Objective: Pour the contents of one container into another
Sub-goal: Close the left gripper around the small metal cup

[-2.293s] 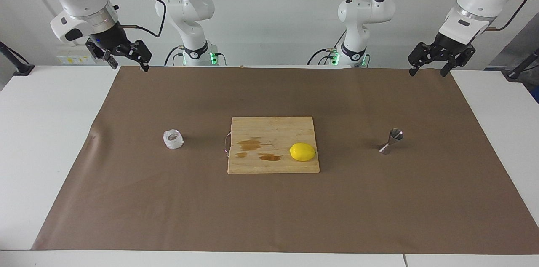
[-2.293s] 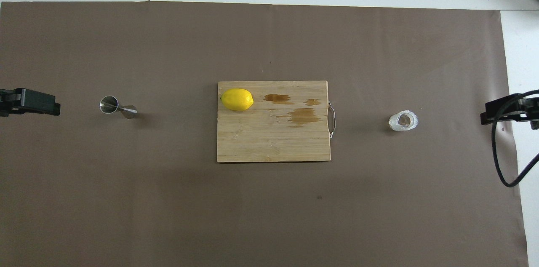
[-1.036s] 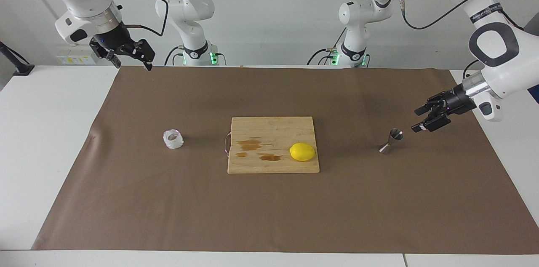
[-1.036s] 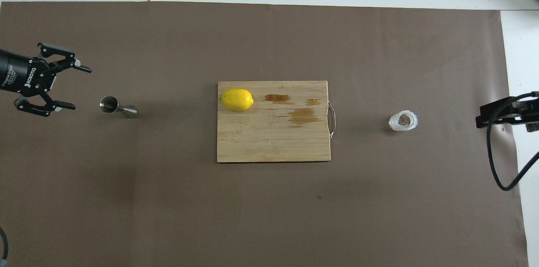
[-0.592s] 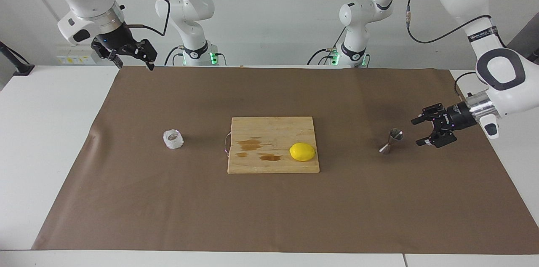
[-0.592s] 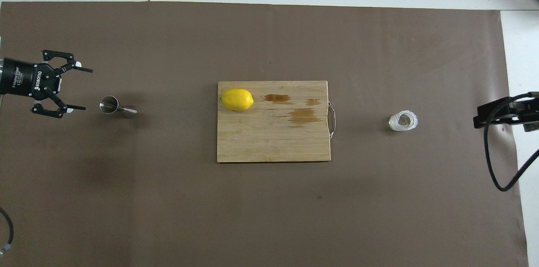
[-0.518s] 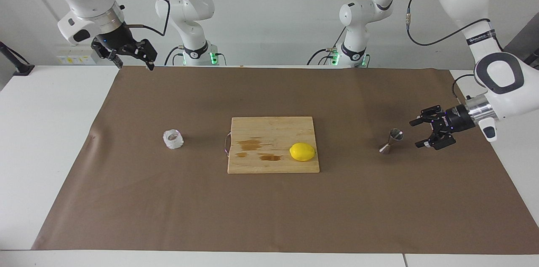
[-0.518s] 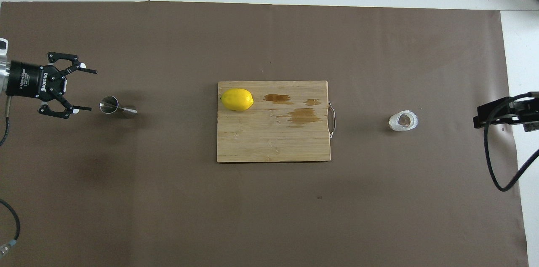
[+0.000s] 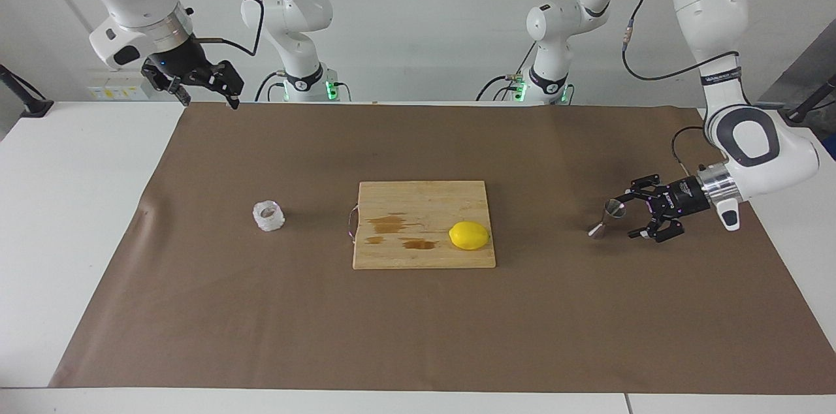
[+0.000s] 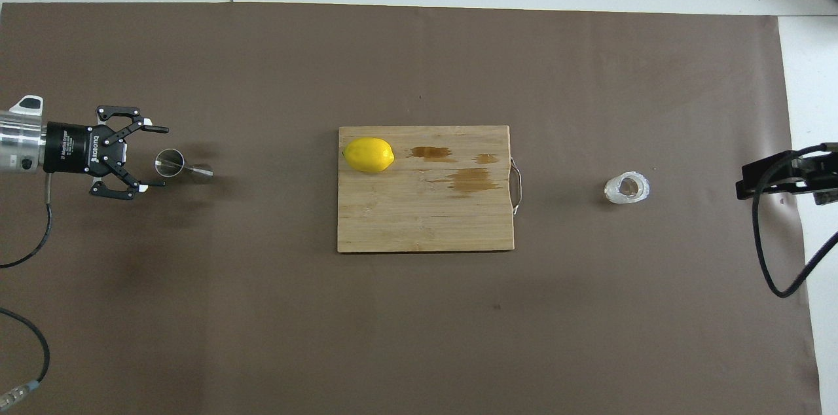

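Brown-papered surface (image 9: 418, 335): one jigger (image 9: 607, 219), one glass cup (image 9: 268, 216).
Left claw (image 9: 630, 216) gapes beside the jigger; right claw (image 9: 208, 95), open, shows whole only from across the surface.

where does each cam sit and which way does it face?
Facing view: high, across the table, looking at the robots; both arms show, cut off at the top, left gripper open beside the jigger, right gripper waiting near its base.
Overhead view: above the robots' end, looking steeply down; grippers only.
Shared: jigger, glass cup, cutting board, lemon.
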Controlling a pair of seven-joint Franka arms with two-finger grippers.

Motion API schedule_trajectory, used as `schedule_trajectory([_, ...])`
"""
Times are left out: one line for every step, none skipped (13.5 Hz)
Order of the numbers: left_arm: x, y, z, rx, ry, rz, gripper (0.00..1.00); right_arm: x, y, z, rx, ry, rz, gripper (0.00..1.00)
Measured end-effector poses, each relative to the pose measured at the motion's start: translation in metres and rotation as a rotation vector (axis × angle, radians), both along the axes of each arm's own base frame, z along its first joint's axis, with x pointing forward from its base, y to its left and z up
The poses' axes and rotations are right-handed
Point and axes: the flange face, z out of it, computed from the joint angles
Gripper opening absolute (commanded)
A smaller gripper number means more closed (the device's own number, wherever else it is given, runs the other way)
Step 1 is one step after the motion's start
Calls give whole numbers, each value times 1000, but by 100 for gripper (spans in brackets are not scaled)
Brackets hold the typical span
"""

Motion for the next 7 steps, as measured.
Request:
schedule_trajectory([-4, -2, -5, -14, 10, 11, 100, 0, 0, 0, 0, 0, 0, 100])
schedule_trajectory([-7, -4, -9, -27, 18, 20, 100, 0, 0, 0, 0, 0, 0, 100])
schedule_trajectory([-9, -5, -10, -34, 23, 23, 100, 0, 0, 0, 0, 0, 0, 100])
schedule_trajectory([-10, -6, -10, -40, 24, 28, 100, 0, 0, 0, 0, 0, 0, 100])
schedule_trajectory([-11, -6, -9, -50, 22, 36, 100, 0, 0, 0, 0, 0, 0, 100])
schedule_trajectory([-11, -7, -7, -58, 20, 42, 100, 0, 0, 0, 0, 0, 0, 100])
schedule_trajectory([-11, -8, -5, -63, 17, 46, 100, 0, 0, 0, 0, 0, 0, 100])
